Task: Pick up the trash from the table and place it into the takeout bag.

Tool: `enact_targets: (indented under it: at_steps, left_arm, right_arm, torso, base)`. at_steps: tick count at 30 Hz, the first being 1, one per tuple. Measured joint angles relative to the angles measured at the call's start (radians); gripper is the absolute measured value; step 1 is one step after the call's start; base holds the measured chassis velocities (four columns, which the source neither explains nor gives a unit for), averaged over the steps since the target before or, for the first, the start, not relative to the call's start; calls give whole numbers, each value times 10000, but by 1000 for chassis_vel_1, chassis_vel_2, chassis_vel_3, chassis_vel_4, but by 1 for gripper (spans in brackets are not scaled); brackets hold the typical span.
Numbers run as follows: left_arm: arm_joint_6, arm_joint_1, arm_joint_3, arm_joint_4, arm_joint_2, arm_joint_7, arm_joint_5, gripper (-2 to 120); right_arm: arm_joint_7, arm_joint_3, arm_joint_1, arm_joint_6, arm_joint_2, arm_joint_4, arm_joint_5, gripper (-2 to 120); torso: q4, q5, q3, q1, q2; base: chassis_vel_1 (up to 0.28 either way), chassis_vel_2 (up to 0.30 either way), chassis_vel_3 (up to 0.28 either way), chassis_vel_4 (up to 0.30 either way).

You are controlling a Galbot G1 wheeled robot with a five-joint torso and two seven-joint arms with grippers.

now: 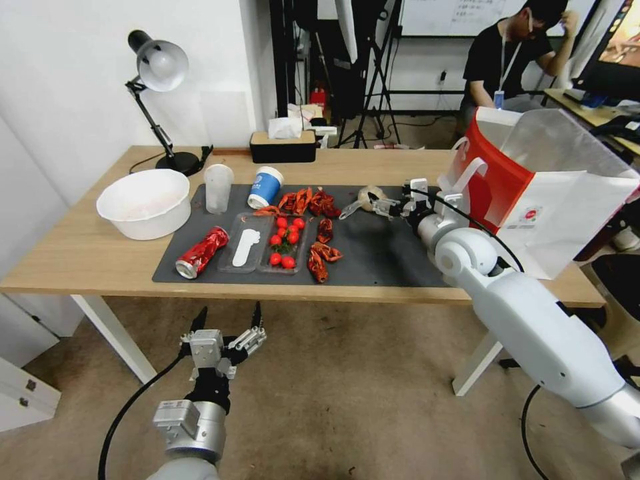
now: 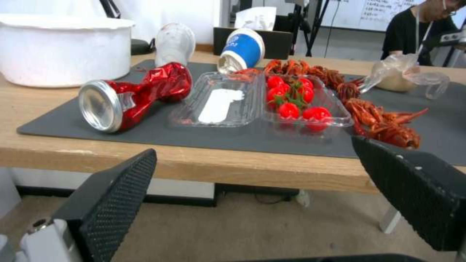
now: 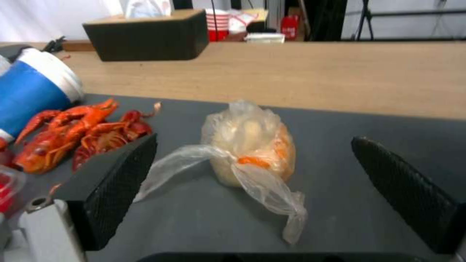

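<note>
Nothing looks bagged yet: the right tool (image 1: pixel 385 205) gapes around the wrapped bundle (image 3: pixel 250 143) mid-tabletop (image 1: pixel 80 253), bag (image 1: pixel 533 193) waiting at the right edge, left tool (image 1: pixel 227 320) open below the front edge.

Beyond the spread-open left claw (image 2: pixel 252 189), below the surface (image 2: pixel 194 163) edge, lie a crushed red can (image 2: pixel 131 96), a tomato tray (image 2: pixel 301 105) and crayfish (image 2: pixel 383 123).

A crushed shiny red metal can (image 1: pixel 201 251), a blue-and-white paper cup (image 1: pixel 265 187), a dark grey rectangular mat (image 1: pixel 373 257), red cherry tomatoes (image 1: pixel 285 241).
</note>
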Motion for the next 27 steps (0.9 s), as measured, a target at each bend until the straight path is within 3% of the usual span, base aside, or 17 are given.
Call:
enact_targets:
  at_steps: [27]
  left_arm:
    - [10, -55, -262, -178, 95, 51, -148, 100]
  right_arm:
    - [-872, -619, 1357, -295, 886, -1900, 362, 100]
  torso:
    - [2, -3, 0, 1, 1]
  base:
    - [0, 0, 0, 0]
